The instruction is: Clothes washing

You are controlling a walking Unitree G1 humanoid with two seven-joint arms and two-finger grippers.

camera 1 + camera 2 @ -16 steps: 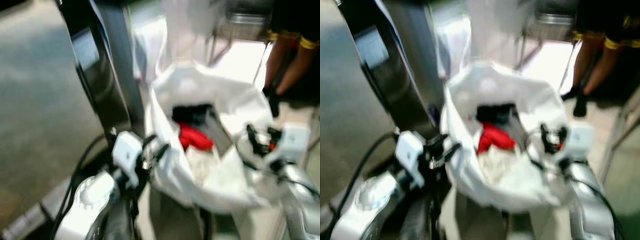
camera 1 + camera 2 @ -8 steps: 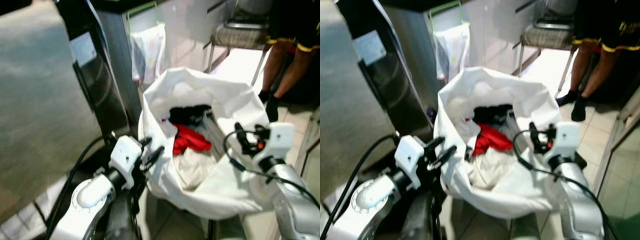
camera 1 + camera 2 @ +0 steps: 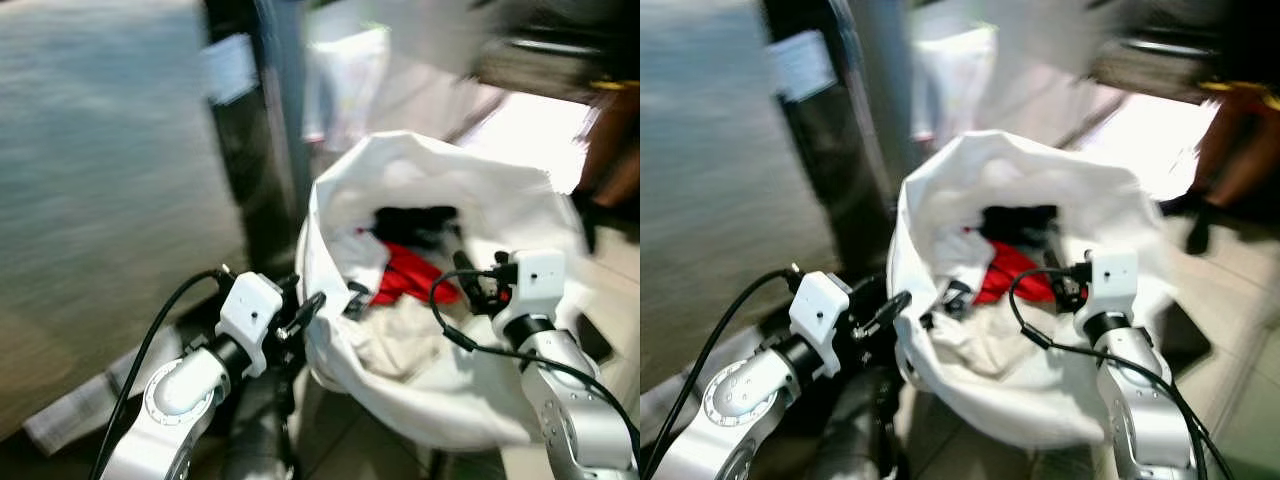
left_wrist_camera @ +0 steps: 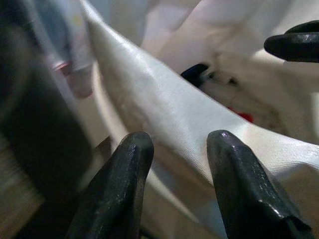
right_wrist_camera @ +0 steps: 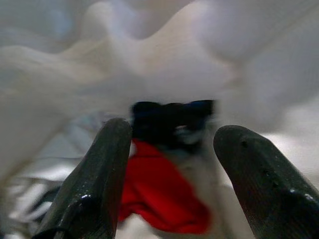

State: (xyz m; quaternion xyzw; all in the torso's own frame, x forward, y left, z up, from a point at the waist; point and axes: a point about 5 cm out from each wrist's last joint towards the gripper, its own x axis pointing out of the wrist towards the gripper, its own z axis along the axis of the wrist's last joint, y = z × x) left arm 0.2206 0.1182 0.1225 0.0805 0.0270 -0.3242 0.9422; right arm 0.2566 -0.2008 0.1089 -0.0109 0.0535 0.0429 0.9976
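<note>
A white laundry bag [image 3: 450,180] stands open in front of me, blurred. Inside lie a red garment [image 3: 410,280], a black garment [image 3: 415,222] behind it and pale cloth [image 3: 400,340] in front. My left gripper [image 3: 335,300] is at the bag's left rim, fingers apart, and the left wrist view has the white rim [image 4: 164,104] running across the gap of the left gripper [image 4: 179,142]. My right gripper [image 3: 468,280] reaches in over the bag's right side, open. Past the right gripper [image 5: 174,134] lie the red garment [image 5: 159,199] and the black garment [image 5: 169,117].
A dark upright column [image 3: 250,150] rises just left of the bag, with a grey surface [image 3: 100,200] further left. A pale cloth [image 3: 345,80] hangs behind the bag. A person's legs [image 3: 610,140] stand at the far right on the tiled floor.
The whole picture has swung, so the column and the person sit further right, and it is blurred again. Both grippers stay at the bag, the right one a little deeper in.
</note>
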